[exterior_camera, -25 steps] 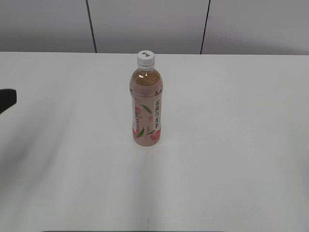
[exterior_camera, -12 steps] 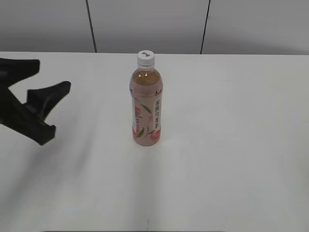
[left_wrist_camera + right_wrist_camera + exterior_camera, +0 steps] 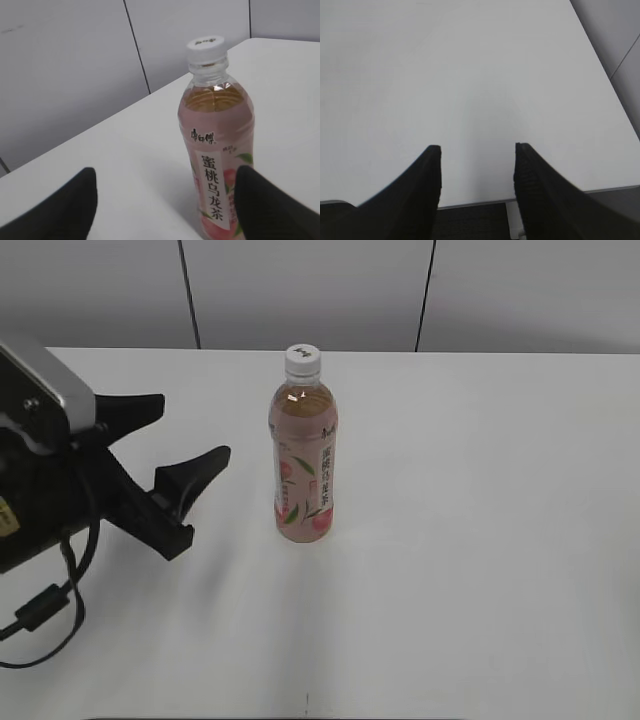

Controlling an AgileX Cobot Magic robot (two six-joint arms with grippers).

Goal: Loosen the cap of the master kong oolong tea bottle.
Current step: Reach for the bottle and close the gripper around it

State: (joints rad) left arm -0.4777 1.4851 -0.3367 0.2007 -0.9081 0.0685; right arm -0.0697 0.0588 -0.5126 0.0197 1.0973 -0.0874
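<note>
The master kong oolong tea bottle [image 3: 303, 470] stands upright in the middle of the white table, clear with amber tea and a pink peach label. Its white cap [image 3: 301, 359] is on top. Both show in the left wrist view, the bottle [image 3: 216, 155] and the cap [image 3: 205, 48]. My left gripper [image 3: 190, 435] is open and empty, to the left of the bottle with its fingertips pointing at it and apart from it; its black fingers frame the left wrist view [image 3: 165, 180]. My right gripper [image 3: 476, 147] is open and empty over the table's edge, out of the exterior view.
The white table [image 3: 480, 540] runs to a grey panelled wall [image 3: 300, 290] at the back. The left arm's black body and cable [image 3: 40, 540] fill the left side. In the right wrist view the table's edge [image 3: 470, 204] lies just under the fingers.
My left arm has come in from the left edge and moved right toward the bottle, jaws open. The bottle has not moved.
</note>
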